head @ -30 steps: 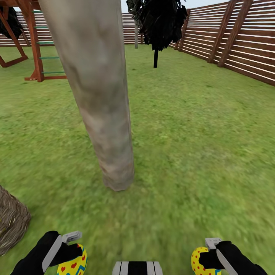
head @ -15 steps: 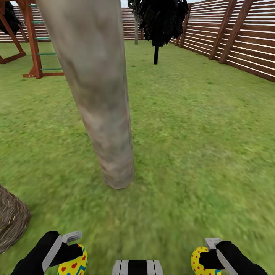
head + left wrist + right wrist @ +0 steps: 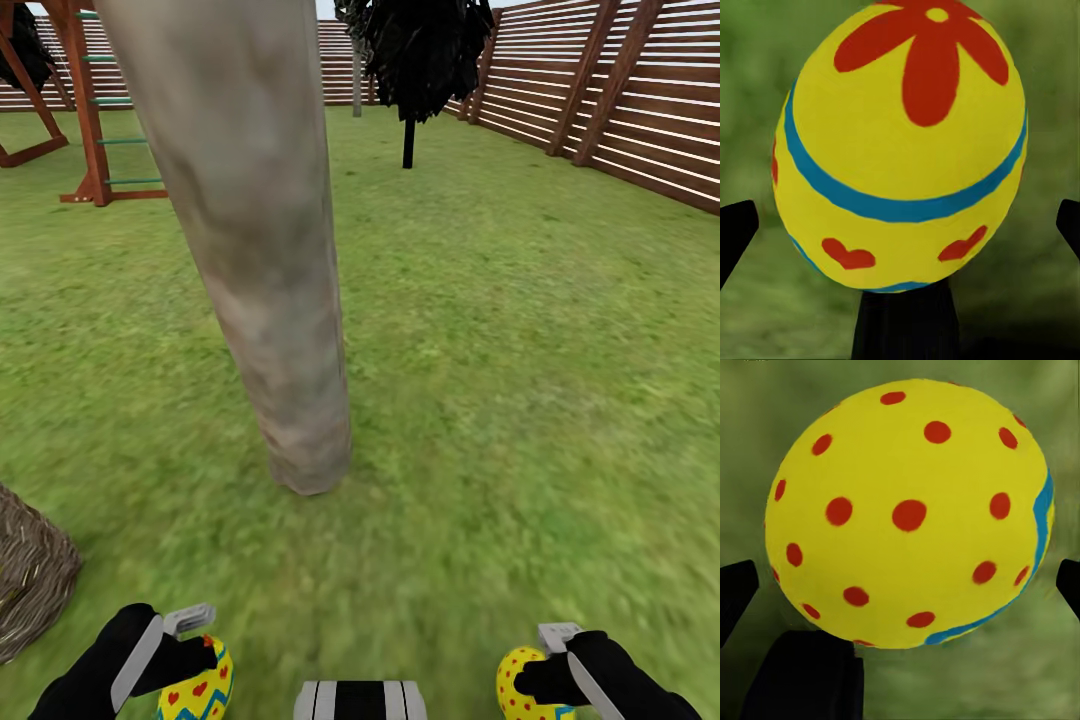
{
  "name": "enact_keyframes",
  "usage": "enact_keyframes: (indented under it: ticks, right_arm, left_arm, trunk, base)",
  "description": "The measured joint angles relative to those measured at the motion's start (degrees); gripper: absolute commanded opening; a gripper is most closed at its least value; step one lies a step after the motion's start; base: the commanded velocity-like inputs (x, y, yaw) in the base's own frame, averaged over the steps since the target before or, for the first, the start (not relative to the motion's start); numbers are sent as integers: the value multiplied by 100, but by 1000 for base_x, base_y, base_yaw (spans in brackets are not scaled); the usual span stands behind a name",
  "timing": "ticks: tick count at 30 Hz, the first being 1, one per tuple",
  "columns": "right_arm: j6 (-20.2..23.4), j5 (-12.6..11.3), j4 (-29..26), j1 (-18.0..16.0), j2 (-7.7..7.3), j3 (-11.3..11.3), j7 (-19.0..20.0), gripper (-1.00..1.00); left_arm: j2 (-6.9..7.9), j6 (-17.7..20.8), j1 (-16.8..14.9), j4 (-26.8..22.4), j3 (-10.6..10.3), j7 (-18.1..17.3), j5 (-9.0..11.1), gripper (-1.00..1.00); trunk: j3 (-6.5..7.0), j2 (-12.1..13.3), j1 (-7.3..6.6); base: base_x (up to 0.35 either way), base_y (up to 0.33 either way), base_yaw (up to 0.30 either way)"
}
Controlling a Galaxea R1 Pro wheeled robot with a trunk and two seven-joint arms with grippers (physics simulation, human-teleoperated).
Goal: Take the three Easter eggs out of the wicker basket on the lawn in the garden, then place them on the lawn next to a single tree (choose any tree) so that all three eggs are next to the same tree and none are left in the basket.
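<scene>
Left claw (image 3: 205, 668) open, just letting go of a heart-marked egg (image 3: 198, 690); right claw (image 3: 528, 680) open, just letting go of a dotted egg (image 3: 522, 688) (tree (image 3: 270, 300) ahead, basket (image 3: 30, 575) at left on the lawn (image 3: 500, 350)).

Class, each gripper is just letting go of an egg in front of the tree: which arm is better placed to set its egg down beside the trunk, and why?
Probably the left. The left gripper with its heart-marked egg sits nearer the tree base than the right gripper with the dotted egg.

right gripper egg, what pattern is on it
Yellow egg with red dots and a blue band; clearest in the right wrist view.
</scene>
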Motion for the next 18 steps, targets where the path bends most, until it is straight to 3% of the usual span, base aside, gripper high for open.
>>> enact_keyframes:
  ticks: [10,18]
  right_arm:
    - [-9,0,3,0,25,1,-8,100]
    - [-17,5,116,0,34,4,-8,100]
  left_arm:
    - [-8,-2,0,27,0,-7,7,100]
    - [-8,-3,0,37,0,-7,1,100]
  trunk:
    - [0,0,0]
    - [177,10,-21]
  base:
    - [0,0,0]
    - [-3,0,0]
